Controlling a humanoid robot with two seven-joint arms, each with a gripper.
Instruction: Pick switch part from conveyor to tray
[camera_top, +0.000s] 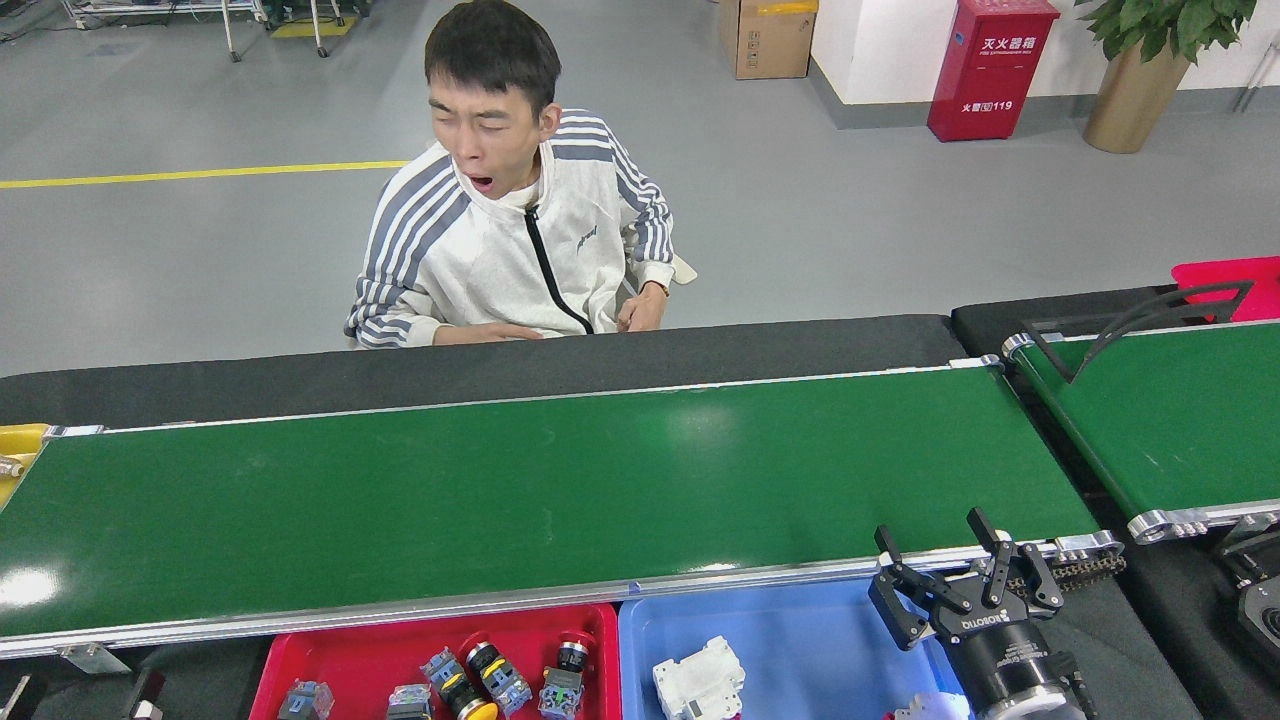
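The robot's right gripper (945, 575) hovers with fingers spread wide and empty, above a blue tray's (800, 640) corner. The long green conveyor (520, 500) lies just beyond it; switch parts (480, 680) sit in a red tray (300, 660) leftward. The left gripper is mostly out of sight.

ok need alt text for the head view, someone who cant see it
A long green conveyor with no parts on it runs across the view, and the robot's right pincer hangs open over its near right corner. Below it sit a red tray of switch parts and a blue tray with a white part; a seated person is behind the belt.
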